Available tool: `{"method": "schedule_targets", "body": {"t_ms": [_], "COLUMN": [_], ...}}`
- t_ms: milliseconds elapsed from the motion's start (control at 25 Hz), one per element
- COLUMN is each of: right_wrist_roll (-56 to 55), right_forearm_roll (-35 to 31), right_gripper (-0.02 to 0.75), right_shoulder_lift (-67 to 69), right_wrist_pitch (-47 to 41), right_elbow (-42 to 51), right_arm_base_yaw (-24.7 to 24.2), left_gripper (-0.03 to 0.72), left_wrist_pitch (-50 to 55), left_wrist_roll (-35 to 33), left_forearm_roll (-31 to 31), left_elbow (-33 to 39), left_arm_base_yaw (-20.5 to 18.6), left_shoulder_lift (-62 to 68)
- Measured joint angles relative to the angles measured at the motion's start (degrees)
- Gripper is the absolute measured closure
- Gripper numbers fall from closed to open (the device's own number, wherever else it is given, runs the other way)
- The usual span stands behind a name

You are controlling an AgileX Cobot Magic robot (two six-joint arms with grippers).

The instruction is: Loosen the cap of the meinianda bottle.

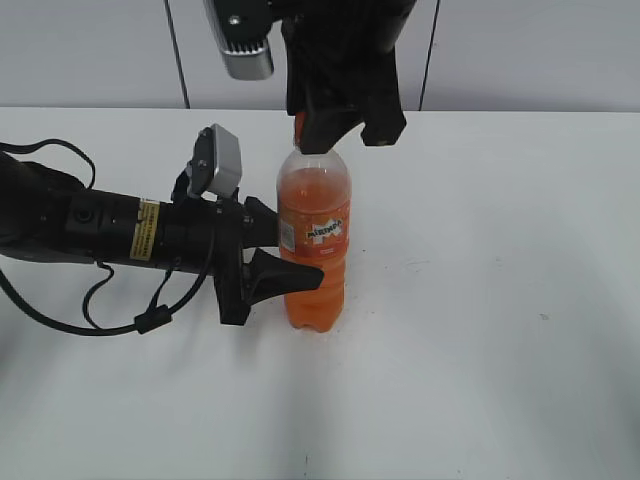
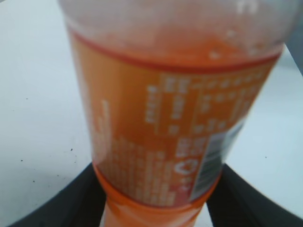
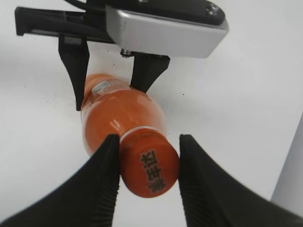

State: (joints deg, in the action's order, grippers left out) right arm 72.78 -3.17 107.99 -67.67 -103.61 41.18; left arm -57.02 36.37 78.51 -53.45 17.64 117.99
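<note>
The meinianda bottle (image 1: 314, 215) stands upright on the white table, filled with orange drink. My left gripper (image 1: 290, 252) comes in from the left and is shut on the bottle's lower body; the left wrist view shows the label (image 2: 165, 137) filling the frame between both black fingers (image 2: 158, 191). My right gripper (image 1: 318, 140) reaches down from above. In the right wrist view its two ribbed fingers (image 3: 149, 158) press on either side of the orange cap (image 3: 150, 170), which has dark print on top. In the exterior view only a sliver of the cap (image 1: 299, 128) shows.
The white table (image 1: 500, 300) spreads around the bottle. Grey wall panels stand behind it. The left arm and its cables (image 1: 90, 300) lie along the left side. The left arm's silver camera housing (image 3: 165, 28) shows above the bottle in the right wrist view.
</note>
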Motion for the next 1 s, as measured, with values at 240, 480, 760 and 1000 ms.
{"method": "schedule_targets", "body": {"t_ms": [240,480,760,1000], "right_wrist_roll": [5.37,3.12,-7.00,-17.39], "right_forearm_roll": [0.37,0.37,-0.58,-3.47], "right_gripper": [0.457,0.448,0.118,0.189], "right_shoulder_lift": [0.00,0.00,-0.27,-2.67], "right_wrist_pitch": [0.05,0.05,1.08,-1.64], "right_elbow": [-0.05,-0.05,-0.05,0.00], "right_arm_base_yaw": [0.06,0.06,0.00,0.00], "left_gripper": [0.298,0.298,0.298,0.298], "left_wrist_pitch": [0.06,0.06,0.00,0.00], "left_wrist_roll": [0.00,0.06,0.06,0.06], "left_forearm_roll": [-0.12,-0.17,-0.05,-0.03], "left_elbow": [0.00,0.00,0.00,0.00], "left_arm_base_yaw": [0.00,0.00,0.00,0.00], "left_shoulder_lift": [0.00,0.00,0.00,0.00]}}
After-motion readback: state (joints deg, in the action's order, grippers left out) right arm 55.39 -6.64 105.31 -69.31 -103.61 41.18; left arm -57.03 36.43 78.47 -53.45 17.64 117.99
